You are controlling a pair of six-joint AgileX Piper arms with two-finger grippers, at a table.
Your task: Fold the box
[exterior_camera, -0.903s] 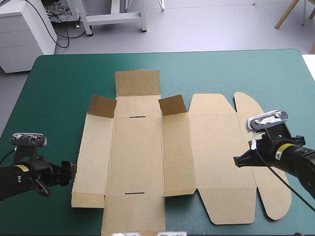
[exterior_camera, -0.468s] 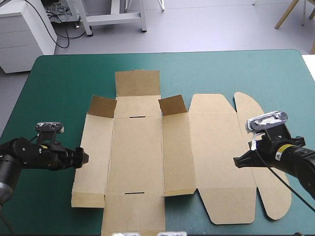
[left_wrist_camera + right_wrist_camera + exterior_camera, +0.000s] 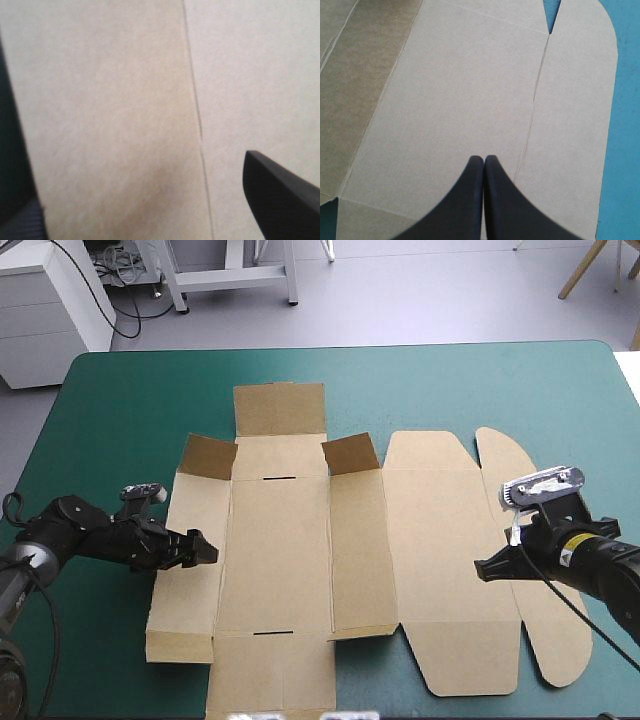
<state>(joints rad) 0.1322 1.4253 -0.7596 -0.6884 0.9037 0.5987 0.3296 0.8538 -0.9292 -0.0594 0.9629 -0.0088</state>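
1. Your brown box (image 3: 300, 540) lies spread flat on the teal-green surface (image 3: 120, 400), two small far flaps (image 3: 350, 452) tilted up
2. Your left end effector (image 3: 203, 548) sits over the box's left panel, fingers (image 3: 280, 200) spread, board showing between them
3. Your right end effector (image 3: 484, 161) hovers over the lid panel, fingers pressed together in one point

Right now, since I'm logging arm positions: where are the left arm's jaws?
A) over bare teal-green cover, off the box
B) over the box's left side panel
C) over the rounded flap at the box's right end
B: the high view shows the left jaws over the box, above its left side panel, and the left wrist view shows brown board under them.
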